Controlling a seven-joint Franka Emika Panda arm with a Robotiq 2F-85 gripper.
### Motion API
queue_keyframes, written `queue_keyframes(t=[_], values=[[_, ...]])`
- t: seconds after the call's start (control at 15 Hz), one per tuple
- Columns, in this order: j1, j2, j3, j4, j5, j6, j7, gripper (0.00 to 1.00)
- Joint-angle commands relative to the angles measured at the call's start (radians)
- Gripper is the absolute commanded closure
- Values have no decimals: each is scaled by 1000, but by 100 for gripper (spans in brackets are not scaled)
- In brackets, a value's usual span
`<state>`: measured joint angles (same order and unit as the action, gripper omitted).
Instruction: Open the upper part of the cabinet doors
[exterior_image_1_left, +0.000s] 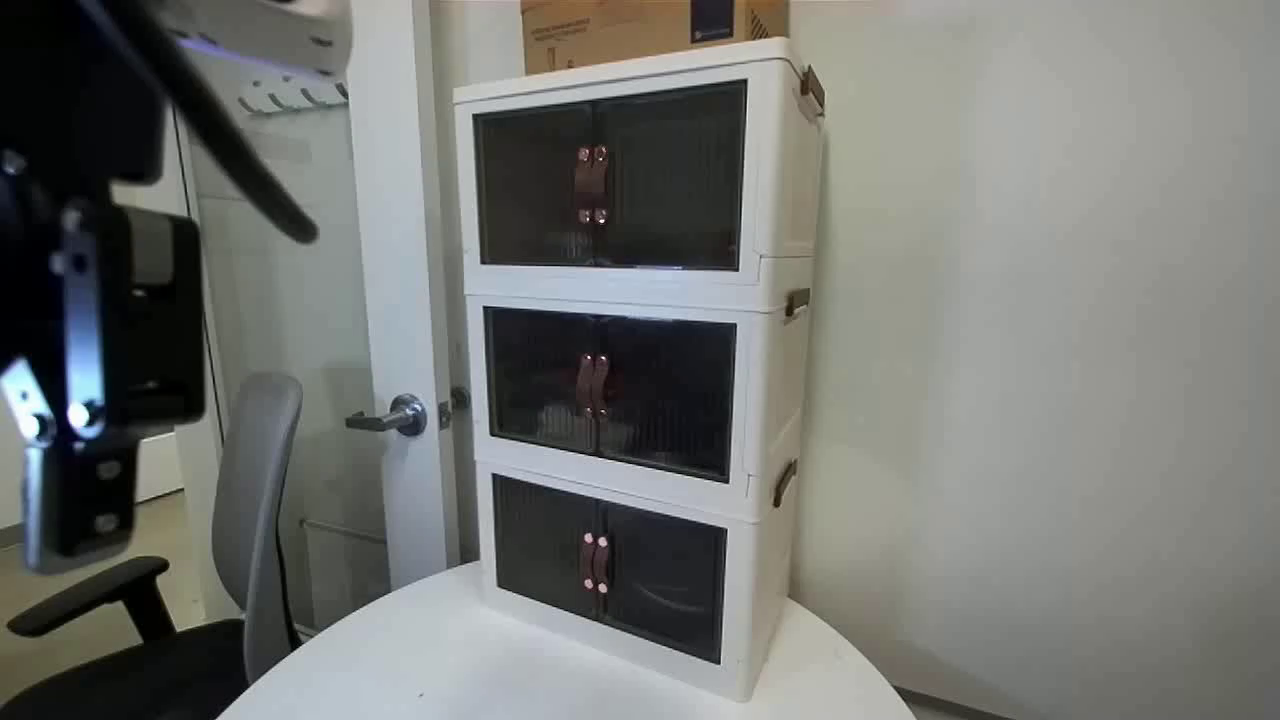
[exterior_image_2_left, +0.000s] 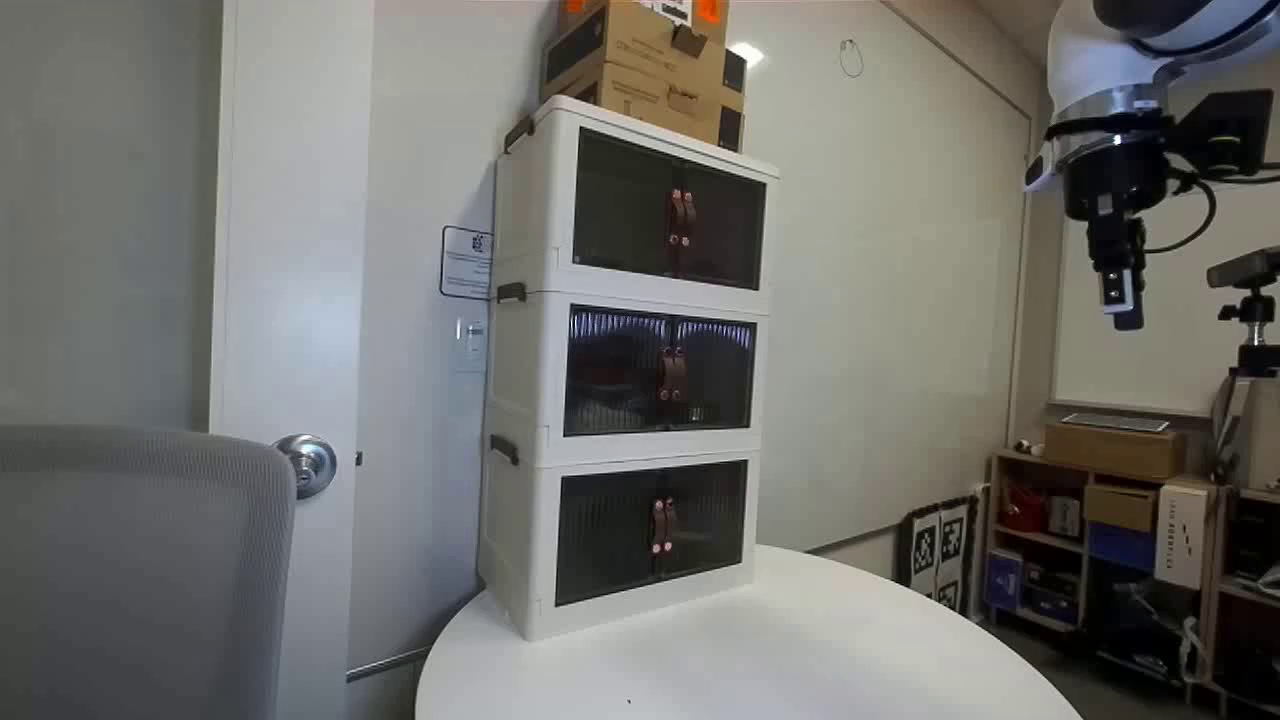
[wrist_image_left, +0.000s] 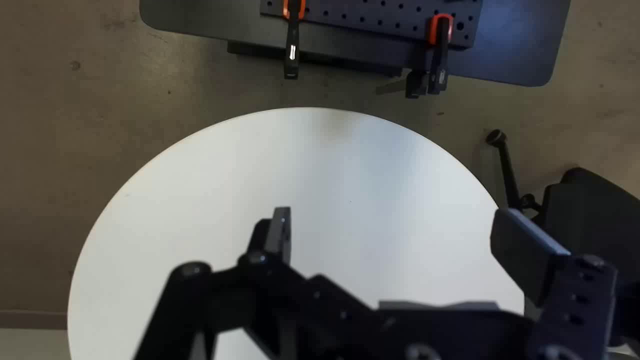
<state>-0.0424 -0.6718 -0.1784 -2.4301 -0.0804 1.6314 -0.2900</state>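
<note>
We see the upper doors (exterior_image_1_left: 660, 180) closed, in the top tier of the white cabinet (exterior_image_1_left: 610, 285), which stands on the round table (exterior_image_2_left: 780, 650) with cardboard boxes (exterior_image_2_left: 650, 85) on its top. Their brown handles (exterior_image_1_left: 597, 185) sit side by side at the middle seam. In the second exterior view our gripper (wrist_image_left: 397, 225) hangs well apart from the cabinet, fingers (wrist_image_left: 281, 235) spread wide — in the wrist view we see the white table between them.
</note>
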Motion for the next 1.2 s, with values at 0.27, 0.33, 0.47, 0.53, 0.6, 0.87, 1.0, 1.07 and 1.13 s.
queue_keyframes(t=[0.27,0.33,0.47,0.53,0.6,0.87,1.0,1.07,1.13], values=[[-3,1,2,2,2,-1,-1,0],[-3,1,2,2,2,-1,-1,0],[-20,-36,42,-33,-23,70,76,0],[-29,-62,66,-56,-36,123,126,0],[-33,-75,82,-69,-41,159,162,0],[-38,-164,190,-139,-54,283,350,0],[-39,-192,247,-158,-54,338,451,0],[-42,-201,275,-164,-56,367,499,0],[-43,-209,304,-158,-52,386,551,0]])
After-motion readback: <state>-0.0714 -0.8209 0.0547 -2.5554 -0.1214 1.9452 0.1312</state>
